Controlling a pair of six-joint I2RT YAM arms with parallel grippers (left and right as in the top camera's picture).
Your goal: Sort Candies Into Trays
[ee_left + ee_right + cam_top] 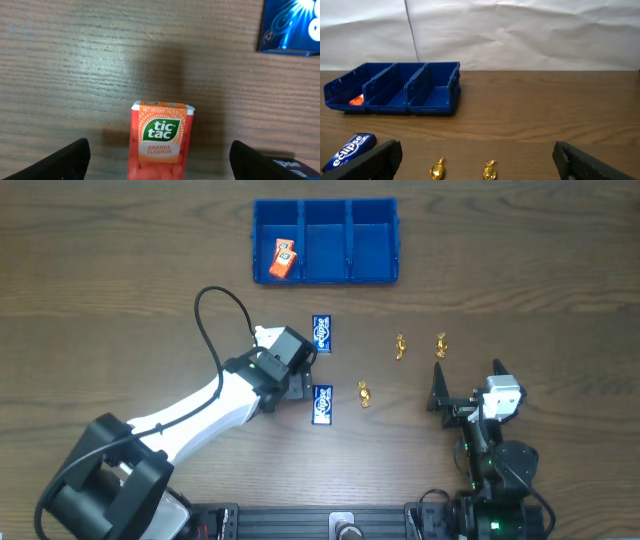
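— Nearest the arm bases, what lay on the brown wooden table (100,300)?
— On the right, the right gripper (480,161) sat well above the table, its fingers spread wide and holding nothing. Left of it lay a gold-wrapped candy (364,394) and, farther left, a flat blue mint pack (322,404).
— And the left gripper (160,155)?
— Just left of that pack, it had its fingers spread either side of an orange plastic candy box (161,132) that lay flat on the table, neither finger touching it.
— Farther off?
— A second blue mint pack (321,333) lay there, and to its right a second gold-wrapped candy (400,346) and a third gold-wrapped candy (441,345).
— And farthest?
— A blue plastic three-compartment tray (372,250) stood there, with two more orange candy boxes (285,258) in its left compartment.
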